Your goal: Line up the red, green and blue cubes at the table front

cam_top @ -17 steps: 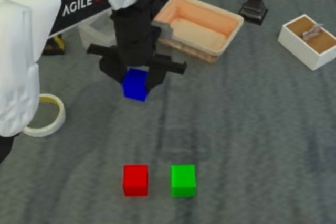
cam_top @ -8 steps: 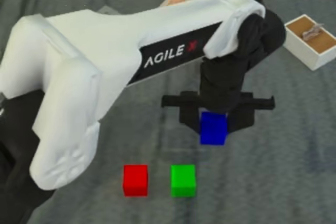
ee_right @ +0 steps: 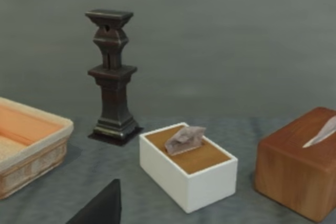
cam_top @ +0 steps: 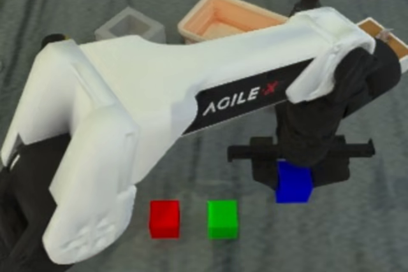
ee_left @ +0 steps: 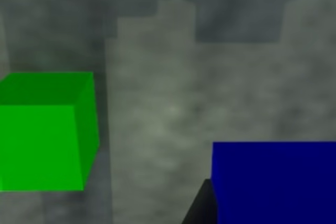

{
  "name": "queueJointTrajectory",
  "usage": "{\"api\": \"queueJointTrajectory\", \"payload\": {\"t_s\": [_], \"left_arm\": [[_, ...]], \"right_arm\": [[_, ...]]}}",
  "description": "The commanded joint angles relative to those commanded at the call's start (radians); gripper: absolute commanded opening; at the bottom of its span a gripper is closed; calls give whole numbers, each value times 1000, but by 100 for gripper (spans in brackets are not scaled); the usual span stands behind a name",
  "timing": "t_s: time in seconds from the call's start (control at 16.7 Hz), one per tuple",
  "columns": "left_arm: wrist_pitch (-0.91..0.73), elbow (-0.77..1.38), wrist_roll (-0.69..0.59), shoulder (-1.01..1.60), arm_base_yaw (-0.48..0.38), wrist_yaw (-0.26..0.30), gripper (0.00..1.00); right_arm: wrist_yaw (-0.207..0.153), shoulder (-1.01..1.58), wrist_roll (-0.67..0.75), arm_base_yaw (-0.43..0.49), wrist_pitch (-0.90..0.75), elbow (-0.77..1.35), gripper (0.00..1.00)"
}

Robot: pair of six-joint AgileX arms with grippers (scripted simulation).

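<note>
The red cube [cam_top: 164,218] and the green cube [cam_top: 222,219] sit side by side near the table's [cam_top: 363,240] front edge, red on the left. My left gripper [cam_top: 294,174] is shut on the blue cube [cam_top: 293,183] and holds it to the right of the green cube and slightly farther back. In the left wrist view the blue cube [ee_left: 273,182] fills the lower corner between the jaws, with the green cube [ee_left: 44,140] off to one side. My right gripper [ee_right: 105,211] is outside the top view; only a dark tip of it shows in its own wrist view.
An orange tray [cam_top: 223,17] and a grey hollow box [cam_top: 131,28] stand at the back. A dark pedestal [ee_right: 112,77], a white box [ee_right: 189,171] and a wooden tissue box [ee_right: 299,166] stand at the back right. My left arm spans the table's middle.
My left gripper has carried the blue cube rightward and toward the front, from the back left to just right of the green cube. The red and green cubes have not moved.
</note>
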Motion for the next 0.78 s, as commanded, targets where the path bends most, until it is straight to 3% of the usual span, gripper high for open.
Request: {"api": "queueJointTrajectory", "payload": {"t_s": [0.24,0.54,0.78], "left_arm": [[42,-39,3,9,4,0,0],[225,-178,1,42,1,1,0],[245,-197,0,48,0,1,0]], "right_arm": [[0,0,0,0,0,0,100],[0,0,0,0,0,0,100],[0,0,0,0,0,0,100]]}}
